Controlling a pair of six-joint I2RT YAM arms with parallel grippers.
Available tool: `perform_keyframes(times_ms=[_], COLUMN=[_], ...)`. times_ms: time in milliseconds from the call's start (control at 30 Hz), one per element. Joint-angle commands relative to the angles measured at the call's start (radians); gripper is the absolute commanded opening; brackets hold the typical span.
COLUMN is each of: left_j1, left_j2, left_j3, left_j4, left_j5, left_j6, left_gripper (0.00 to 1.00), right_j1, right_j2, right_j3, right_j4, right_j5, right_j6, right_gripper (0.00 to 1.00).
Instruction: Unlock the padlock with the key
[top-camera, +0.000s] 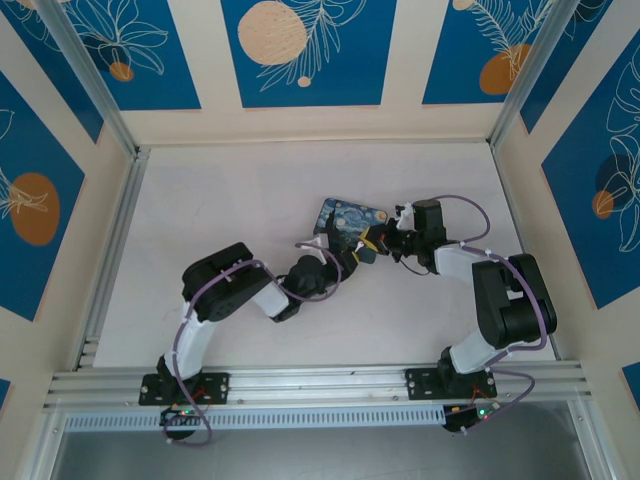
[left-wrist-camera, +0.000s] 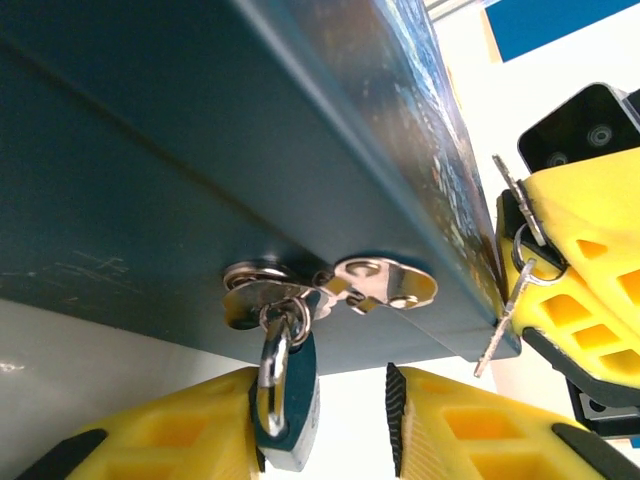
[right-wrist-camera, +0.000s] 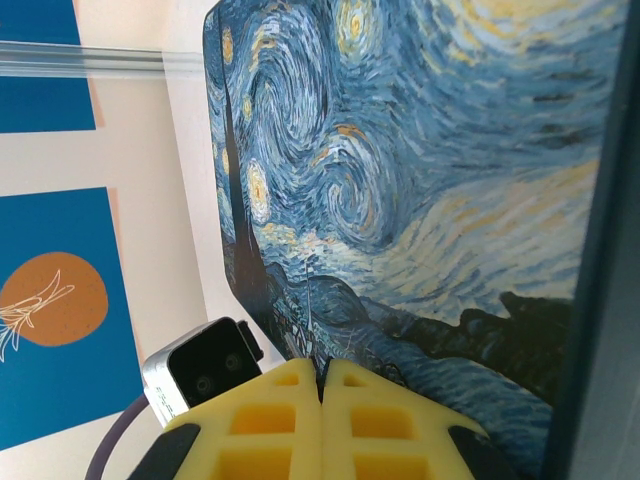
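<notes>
Your left jaws stand partly apart, astride the padlock (left-wrist-camera: 288, 410). One finger (left-wrist-camera: 170, 445) lies against its dark body and the other finger (left-wrist-camera: 470, 425) is just clear of it, so nothing is clamped yet. The padlock hangs by its silvery shackle from the hasp (left-wrist-camera: 385, 285) on the side wall of the Starry Night box (right-wrist-camera: 420, 200). Its long axis runs from the hasp straight out between those fingers, toward your left wrist. The free end, where I would expect the keyhole, is in view just above the bottom edge of the left wrist view. Your right jaws are pressed together on the key (left-wrist-camera: 497, 335) and hold it at the box's corner, right of the hasp, near the padlock but apart from it. Its slim blade slants down towards the padlock's side. From above, the box sits mid-table (top-camera: 230, 200) with both wrists meeting at its near edge. The left arm is the nearer one and the natural one to steady the padlock. As I judge it, the key must cross leftward along the box wall and enter along the padlock's long axis, from the free end.
</notes>
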Motion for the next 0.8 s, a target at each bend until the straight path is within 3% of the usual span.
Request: perform_keyframes(times_ms=[0, 433, 667, 767], left_j1=[-0.009, -0.007, 0.003, 0.008], left_j2=[0.027, 0.033, 0.030, 0.014], left_j3=[-0.019, -0.015, -0.017, -0.024], left_j4=[-0.038, -0.042, -0.040, -0.049], left_j5=[-0.032, -0.071, -0.053, -0.040], left_j6=[-0.013, -0.036, -0.058, -0.084], left_gripper=[0.35, 0.20, 0.00, 0.00], right_j1=[-0.002, -0.002, -0.002, -0.003], right_j2=[0.029, 0.026, -0.010, -0.059], right_j3=[-0.001, -0.002, 0.035, 0.069], right_j4=[-0.053, -0.054, -0.095, -0.139], right_j5=[0.022, 0.021, 0.002, -0.007], right_j6=[-0.024, -0.024, -0.036, -0.048], right_gripper=[0.00, 0.00, 0.00, 0.00])
